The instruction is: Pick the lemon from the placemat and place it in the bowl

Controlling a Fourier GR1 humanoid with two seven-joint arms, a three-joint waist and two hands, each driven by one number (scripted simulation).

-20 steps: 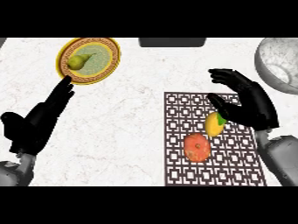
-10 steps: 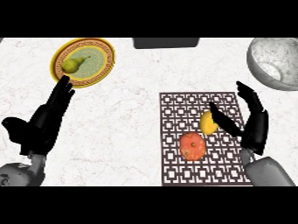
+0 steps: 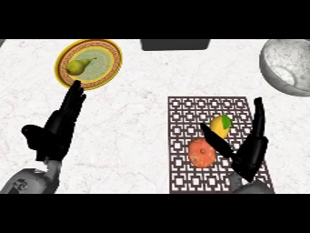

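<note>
- Left hand (image 3: 55, 132): at the view's left, over bare marble counter (image 3: 137, 91). Fingers straight and together, tips pointing up toward the plate; holds nothing. Grey forearm enters from the lower left corner.
- Plate (image 3: 62, 59): yellow rim with a dark patterned band, greenish centre, upper left of the counter. A pear (image 3: 78, 66) lies on it, stem toward the upper right. The left hand's fingertips end just below the plate's lower rim.
- Dark rectangular object (image 3: 175, 44): at the counter's far edge, top centre; what it is cannot be told.
- Placemat (image 3: 204, 107): dark brown lattice pattern, right of centre, running down to the lower edge of the view.
- Orange fruit (image 3: 202, 153): on the placemat, lower middle, just below and left of the lemon.
- Lemon (image 3: 222, 124): yellow with a green tip, resting on the placemat, not lifted. It sits between the right hand's thumb and fingers.
- Right hand (image 3: 250, 152): spread open over the placemat; thumb reaches up-left beside the lemon, fingers run straight up along its right side. Not closed on anything.
- Bowl (image 3: 297, 68): grey speckled, upper right, partly cut by the view's edge, well apart from the lemon.
</note>
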